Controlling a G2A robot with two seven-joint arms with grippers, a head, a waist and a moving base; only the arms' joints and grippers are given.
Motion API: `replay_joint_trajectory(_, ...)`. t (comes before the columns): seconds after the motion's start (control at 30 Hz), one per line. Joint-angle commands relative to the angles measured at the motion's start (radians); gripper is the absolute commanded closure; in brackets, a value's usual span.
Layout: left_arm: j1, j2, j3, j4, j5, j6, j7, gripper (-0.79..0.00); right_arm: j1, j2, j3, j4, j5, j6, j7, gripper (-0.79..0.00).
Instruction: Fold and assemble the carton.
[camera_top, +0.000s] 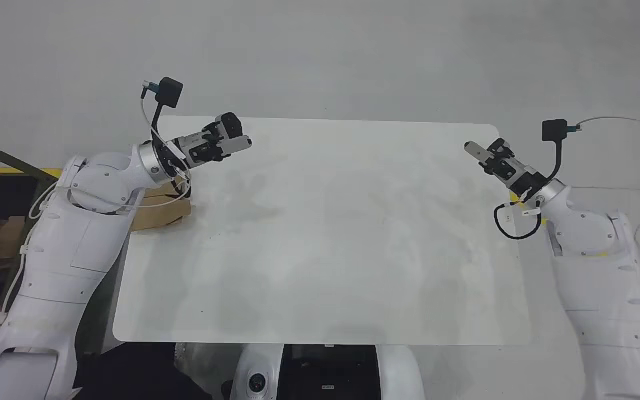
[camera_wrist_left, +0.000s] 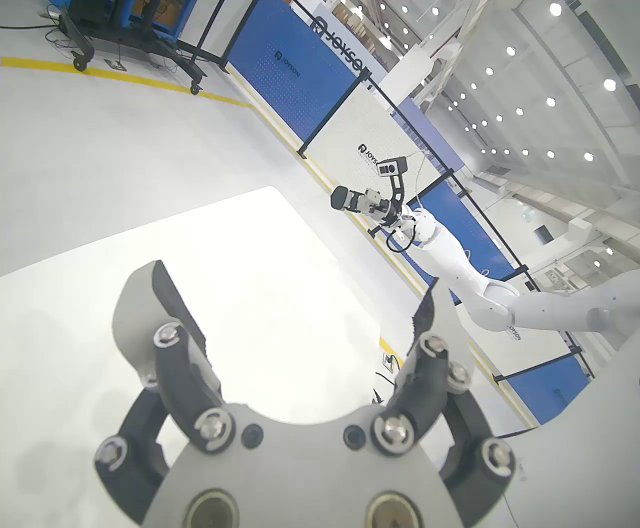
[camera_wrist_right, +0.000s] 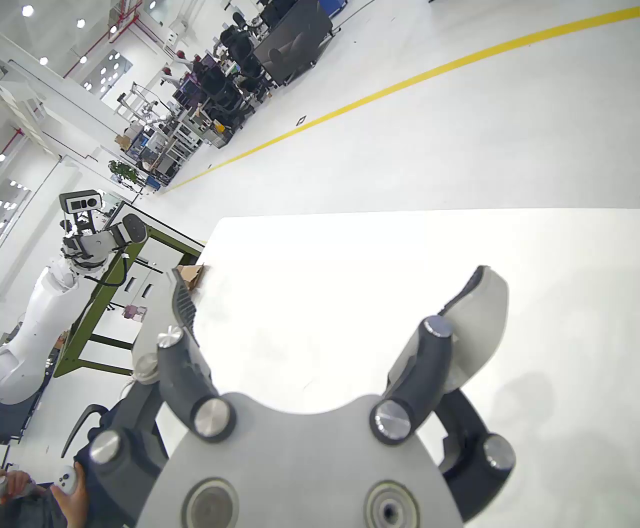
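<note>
Well apart, left tool (camera_top: 244, 142) and right tool (camera_top: 471, 148) gape wide — carton (camera_top: 160, 213) beside table (camera_top: 320, 260) edge.

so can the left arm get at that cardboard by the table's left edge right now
Probably yes: the cardboard lies at the table edge just under the left arm, and the left gripper is open and empty. It points away over the table, so the arm must fold back.
</note>
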Motion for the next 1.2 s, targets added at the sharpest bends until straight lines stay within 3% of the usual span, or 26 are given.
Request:
replay_joint_trajectory(0.0,0.0,0.0,0.0,0.0,0.0,0.0,0.0,-0.785,0.0,0.0,0.0,0.0,0.0,0.0,0.0,-0.785)
replay_joint_trajectory(0.7,0.0,0.0,0.0,0.0,0.0,0.0,0.0,-0.785,0.0,0.0,0.0,0.0,0.0,0.0,0.0,-0.785)
replay_joint_trajectory(0.93,0.01,-0.003,-0.009,0.004,0.069,0.087,0.062,-0.785,0.0,0.0,0.0,0.0,0.0,0.0,0.0,-0.785)
replay_joint_trajectory(1.17,-0.008,-0.001,-0.03,0.074,-0.015,0.176,-0.024,-0.785,0.0,0.0,0.0,0.0,0.0,0.0,0.0,-0.785)
